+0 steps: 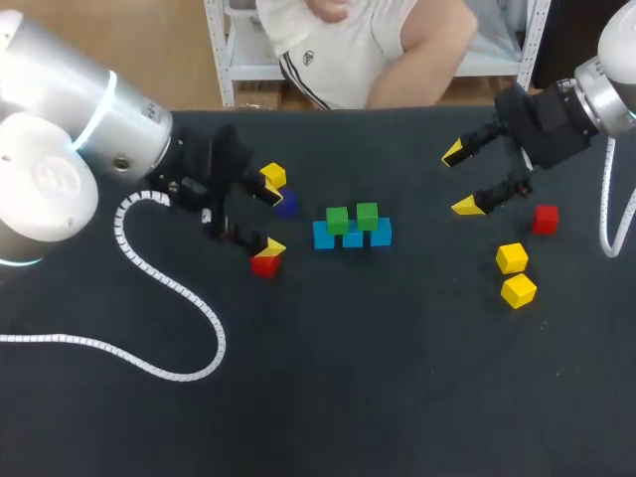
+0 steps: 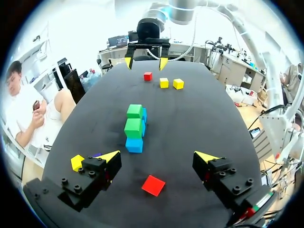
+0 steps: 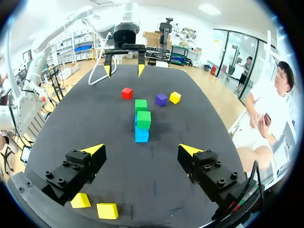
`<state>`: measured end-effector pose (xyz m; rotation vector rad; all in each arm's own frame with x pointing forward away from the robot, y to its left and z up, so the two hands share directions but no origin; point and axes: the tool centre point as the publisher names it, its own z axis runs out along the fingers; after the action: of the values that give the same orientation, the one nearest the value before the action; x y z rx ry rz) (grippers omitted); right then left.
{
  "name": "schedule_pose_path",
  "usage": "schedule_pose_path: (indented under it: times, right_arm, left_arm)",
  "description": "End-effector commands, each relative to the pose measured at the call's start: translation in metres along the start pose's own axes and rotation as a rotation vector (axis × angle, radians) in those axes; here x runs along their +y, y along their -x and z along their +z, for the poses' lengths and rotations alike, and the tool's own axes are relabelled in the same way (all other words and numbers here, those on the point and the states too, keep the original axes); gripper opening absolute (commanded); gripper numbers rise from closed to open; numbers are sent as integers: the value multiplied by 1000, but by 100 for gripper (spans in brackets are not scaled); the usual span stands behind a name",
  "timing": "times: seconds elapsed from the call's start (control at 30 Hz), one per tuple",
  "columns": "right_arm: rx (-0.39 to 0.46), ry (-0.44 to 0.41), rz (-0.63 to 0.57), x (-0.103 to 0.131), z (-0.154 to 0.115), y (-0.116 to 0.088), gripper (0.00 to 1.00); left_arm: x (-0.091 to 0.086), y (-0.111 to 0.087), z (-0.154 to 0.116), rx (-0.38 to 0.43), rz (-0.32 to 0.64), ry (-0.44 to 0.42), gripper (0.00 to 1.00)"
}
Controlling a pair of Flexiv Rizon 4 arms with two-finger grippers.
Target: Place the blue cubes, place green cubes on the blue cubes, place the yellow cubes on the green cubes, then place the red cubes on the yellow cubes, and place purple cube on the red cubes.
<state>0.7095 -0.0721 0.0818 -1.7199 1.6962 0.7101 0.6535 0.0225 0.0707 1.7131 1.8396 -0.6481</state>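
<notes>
Ahead of the right gripper (image 3: 141, 148), purple cube (image 3: 161, 99) shows whole — overhead, half-hidden.

a robotics lab — left arm (image 1: 60, 129) and right arm (image 1: 611, 60) over a black table (image 1: 348, 397).

A matte black table (image 1: 397, 397) spans the view.

Dark table (image 1: 397, 397); on it blue cubes (image 1: 323, 237), red cubes (image 1: 545, 220), yellow cubes (image 1: 512, 258), purple cube (image 1: 287, 206), coiled cable (image 1: 222, 346)
</notes>
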Motion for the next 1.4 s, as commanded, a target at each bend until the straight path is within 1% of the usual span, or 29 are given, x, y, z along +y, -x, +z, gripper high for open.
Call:
schedule_pose_path:
  times: [0.03,0.17,0.37,0.47,0.53,0.7,0.8,1.03,1.1,1.4]
  right_arm:
    - [-1,-2,0,1,0,0,100]
    - [-1,-2,0,1,0,0,100]
    - [-1,-2,0,1,0,0,100]
    - [-1,-2,0,1,0,0,100]
    - [-1,-2,0,1,0,0,100]
    - [-1,-2,0,1,0,0,100]
    - [-1,-2,0,1,0,0,100]
    - [-1,-2,0,1,0,0,100]
    - [-1,-2,0,1,0,0,100]
    - [-1,-2,0,1,0,0,100]
  left_arm:
    - [2,0,0,1,1,-5,100]
    - [2,0,0,1,1,-5,100]
    - [12,1,-12,-37,48,-16,100]
    - [17,1,-18,-53,56,-23,100]
    - [20,1,-21,-47,64,-27,100]
    - [33,-9,-28,-61,43,-25,100]
    - [44,-12,-31,-52,34,-27,100]
    - [61,-12,-27,-45,39,-46,100]
    - [62,-11,-25,-31,36,-59,100]
    - [62,-11,-24,-32,37,-60,100]
